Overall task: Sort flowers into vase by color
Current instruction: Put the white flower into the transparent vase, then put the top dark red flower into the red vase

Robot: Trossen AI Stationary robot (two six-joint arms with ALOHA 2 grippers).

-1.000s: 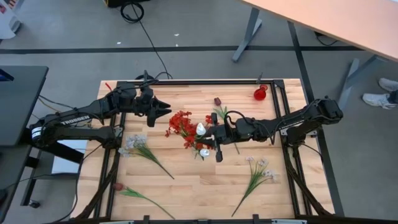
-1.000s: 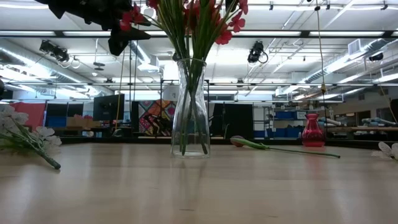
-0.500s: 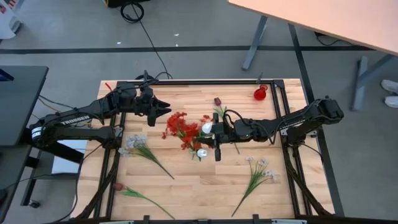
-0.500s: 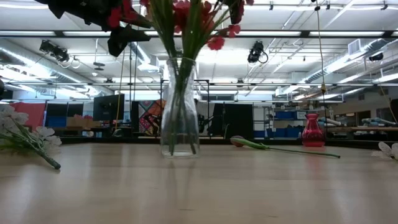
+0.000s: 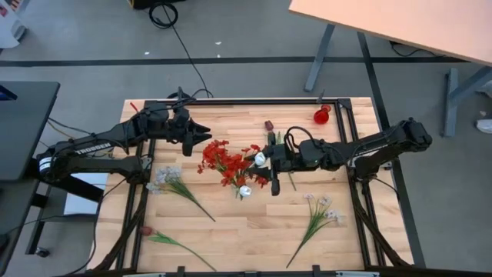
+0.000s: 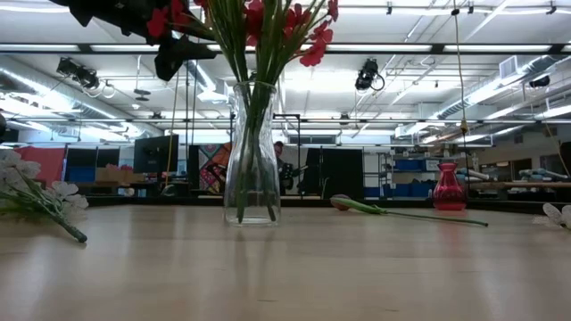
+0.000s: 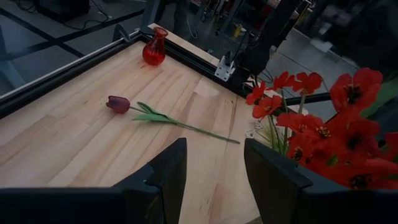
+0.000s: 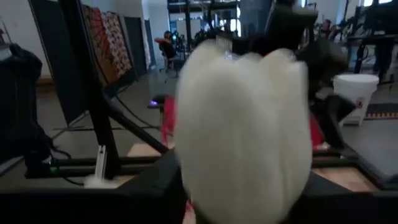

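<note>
Two claws flank the vase [image 6: 252,152]: left claw [image 5: 206,133] wide, right claw [image 5: 270,161] opening at a white bud [image 5: 260,159].

In the low view, the upper edge is cutting off the red artificial blossoms [image 6: 308,31] standing in the clear glass vase [image 6: 252,152], and the dark left arm above that vase is showing only in part. In the right wrist view, a blurred white tulip bud [image 8: 244,134] is filling the middle and hiding the right gripper's fingertips, so their grip cannot be judged. From above, the red blossoms are covering the clear glass vase.
</note>
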